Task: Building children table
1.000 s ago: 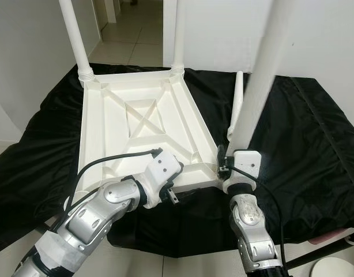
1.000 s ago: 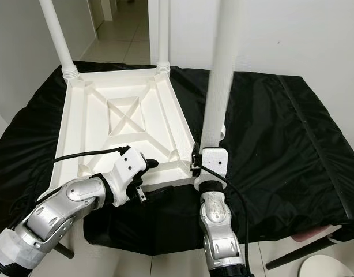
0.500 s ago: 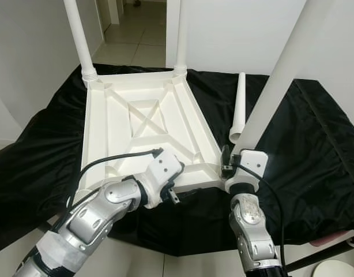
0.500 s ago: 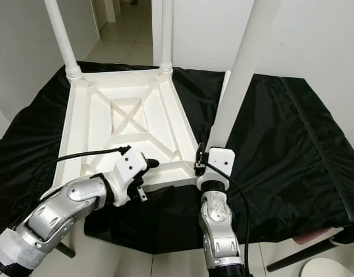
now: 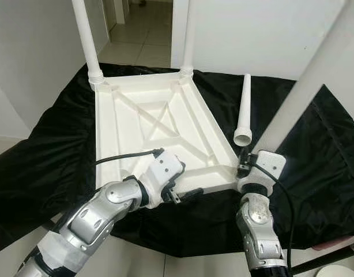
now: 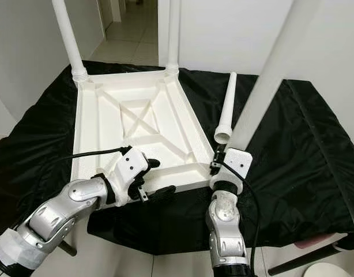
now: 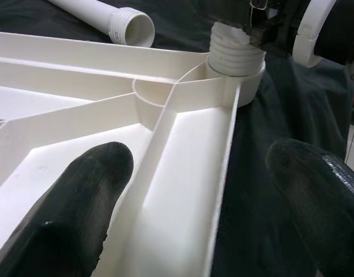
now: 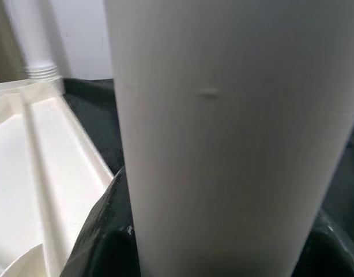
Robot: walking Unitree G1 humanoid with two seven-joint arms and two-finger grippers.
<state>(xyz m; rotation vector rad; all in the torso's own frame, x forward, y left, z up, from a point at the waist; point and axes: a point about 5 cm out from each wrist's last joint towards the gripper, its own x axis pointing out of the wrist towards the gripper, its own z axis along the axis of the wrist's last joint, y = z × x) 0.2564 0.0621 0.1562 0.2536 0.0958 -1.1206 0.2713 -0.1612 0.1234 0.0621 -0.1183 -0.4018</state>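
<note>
The white table top [image 5: 159,124] lies upside down on a black cloth. Two white legs [image 5: 87,34] [image 5: 188,34] stand in its far corners. My right gripper [image 5: 243,167] is shut on a third leg [image 5: 304,98], low down by the near right corner socket [image 7: 237,57]. That leg leans steeply to the right. A fourth leg [image 5: 244,112] lies loose on the cloth beside the table top's right edge. My left gripper [image 5: 180,193] is open at the near rim, one finger [image 7: 90,173] inside the rim wall and the other outside over the cloth.
The black cloth [image 5: 44,150] covers the whole work surface and hangs over its front edge. A tiled doorway [image 5: 139,34] opens at the back between white walls. A pale round object [image 5: 338,271] and a dark bar sit on the floor at the lower right.
The leg in my right gripper has tipped from nearly upright to a steep lean rightward, uncovering the loose leg behind it. The camera has shifted a little. My left gripper stays at the rim.
</note>
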